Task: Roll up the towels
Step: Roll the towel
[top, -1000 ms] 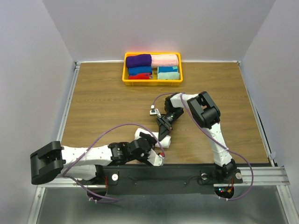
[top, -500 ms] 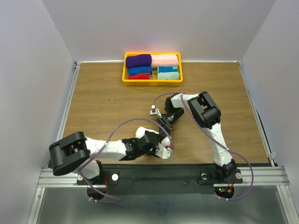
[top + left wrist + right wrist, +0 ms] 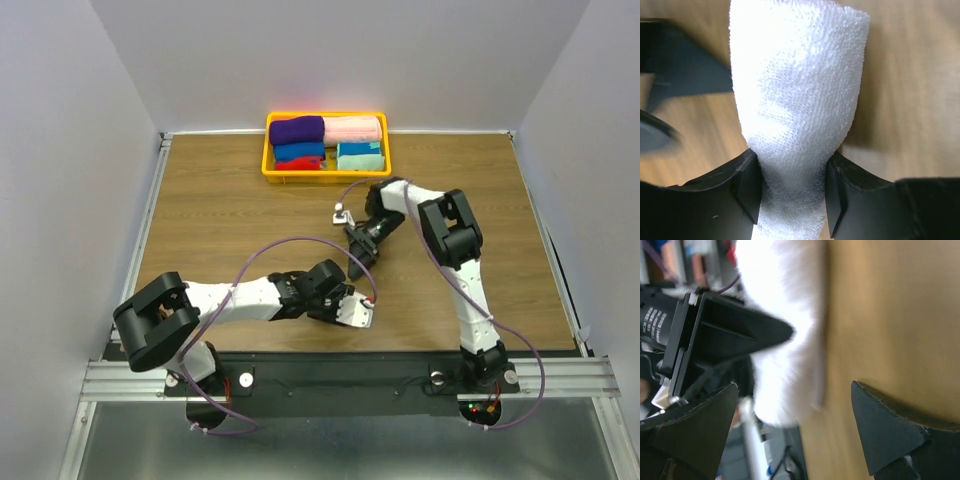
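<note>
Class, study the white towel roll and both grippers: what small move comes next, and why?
Probably the left gripper lets go of the white towel roll and grips it again. Its fingers pinch the roll on both sides, the right gripper stands open and apart, and the yellow basket waits at the far edge.

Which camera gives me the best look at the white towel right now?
Left wrist: the white towel fills the frame, sharp, its near end pinched between the fingers of the left hand. Right wrist shows it only as a blurred white mass beside that hand. In the top view it is mostly hidden under the hand.
</note>
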You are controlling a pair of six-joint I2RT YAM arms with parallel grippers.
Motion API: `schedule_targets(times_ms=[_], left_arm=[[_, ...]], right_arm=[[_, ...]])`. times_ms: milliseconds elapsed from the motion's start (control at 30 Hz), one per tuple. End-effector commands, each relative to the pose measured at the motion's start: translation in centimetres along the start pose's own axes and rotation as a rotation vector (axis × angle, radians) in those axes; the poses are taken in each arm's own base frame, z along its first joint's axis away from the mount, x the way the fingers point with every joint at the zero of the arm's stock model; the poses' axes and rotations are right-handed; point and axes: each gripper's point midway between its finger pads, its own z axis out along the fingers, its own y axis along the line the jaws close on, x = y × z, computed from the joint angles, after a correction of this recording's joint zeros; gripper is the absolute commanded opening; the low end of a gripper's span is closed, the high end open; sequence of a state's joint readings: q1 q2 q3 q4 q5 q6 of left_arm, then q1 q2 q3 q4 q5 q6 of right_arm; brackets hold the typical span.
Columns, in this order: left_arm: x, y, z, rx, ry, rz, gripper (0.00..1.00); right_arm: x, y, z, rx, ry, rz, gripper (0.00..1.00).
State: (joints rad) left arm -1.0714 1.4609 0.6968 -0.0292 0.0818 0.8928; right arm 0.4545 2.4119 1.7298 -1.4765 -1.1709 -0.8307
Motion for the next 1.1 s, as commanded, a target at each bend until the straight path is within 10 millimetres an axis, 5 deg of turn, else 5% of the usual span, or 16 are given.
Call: schedule_targets(times_ms=[0,200,567,667,867,933,967,1000,1067], left_arm=[[1.3,-7.6,-1.2,0.353,0.041,-0.096,0.32],[1.1,-8.2,-2.0,0.477,0.072,-0.167,0.41],[2.2,-9.2,0.0,0.587,0.175,-0.214,0.59],[2.7,-10.1,0.2,0.664,0.187,-0.217,0.49],[3.0,-9.0,0.3,0.766,0.162,-0.372,0.20],[3.2,-8.0,0.7,0.767,0.152,-0.418,0.17],[2.8,-7.6,0.7,0.781,0.136,-0.437,0.16],[3.1,-7.3,0.7,0.790,0.132,-0.467,0.16],[3.3,-7.5,0.9,0.833,0.131,-0.497,0.16]], right_arm=[[-2.7,-5.1,-8.5,0.251,-0.099,-0.079,1.00],[-3.9,-4.0,-16.0,0.393,-0.242,-0.101,1.00],[0.6,-1.2,-18.6,0.421,-0.316,-0.097,1.00],[1.3,-0.1,-18.7,0.441,-0.315,-0.133,1.00],[2.4,3.8,-19.0,0.565,-0.351,-0.296,1.00],[2.4,6.5,-19.2,0.676,-0.390,-0.371,1.00],[2.7,5.4,-19.1,0.755,-0.380,-0.387,1.00],[2.6,7.3,-19.5,0.828,-0.406,-0.454,1.00],[2.3,7.1,-18.2,0.908,-0.411,-0.483,1.00]])
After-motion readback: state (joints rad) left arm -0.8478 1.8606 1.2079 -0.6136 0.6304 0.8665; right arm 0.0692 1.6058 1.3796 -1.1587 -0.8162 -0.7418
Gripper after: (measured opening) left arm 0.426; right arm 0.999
